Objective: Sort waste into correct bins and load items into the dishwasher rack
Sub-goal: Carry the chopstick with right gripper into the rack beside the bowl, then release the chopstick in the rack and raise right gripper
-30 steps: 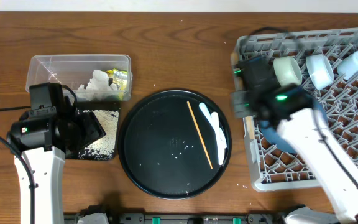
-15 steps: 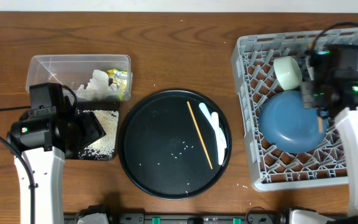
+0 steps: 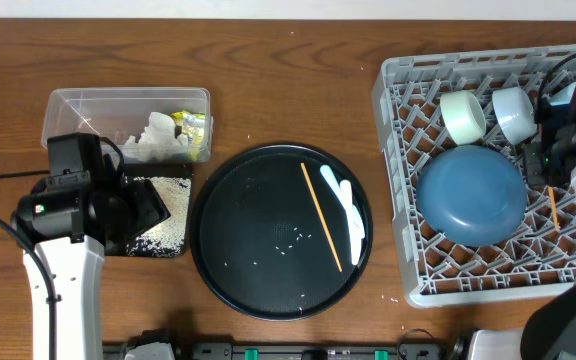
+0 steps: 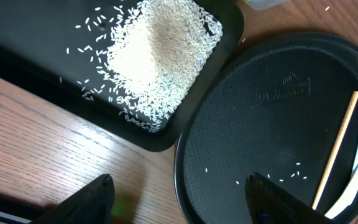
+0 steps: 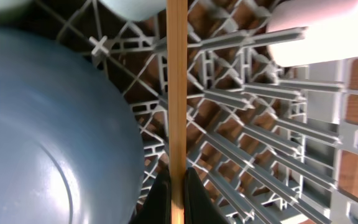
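Observation:
The grey dishwasher rack (image 3: 398, 80) at the right holds the big dark-blue bowl (image 3: 471, 195), upside down, and two pale cups (image 3: 462, 115) (image 3: 514, 112). My right gripper (image 3: 551, 178) is over the rack's right side, shut on a wooden chopstick (image 5: 176, 93) beside the blue bowl (image 5: 48, 137). A second chopstick (image 3: 320, 215) and the white spoon (image 3: 351, 215) lie on the round black tray (image 3: 238, 240). My left gripper (image 4: 179, 190) is open and empty, over the shallow black tray (image 4: 166, 140) of rice (image 4: 151, 53).
The clear tub (image 3: 68, 105) at the back left holds white napkins (image 3: 153, 140) and the yellow-green wrapper (image 3: 193, 128). A few rice grains (image 3: 290, 235) lie on the round tray. A third pale cup (image 5: 312, 31) lies in the rack.
My right arm has swung from the rack's left edge across to its right side, uncovering the blue bowl and cups. The left arm has not moved.

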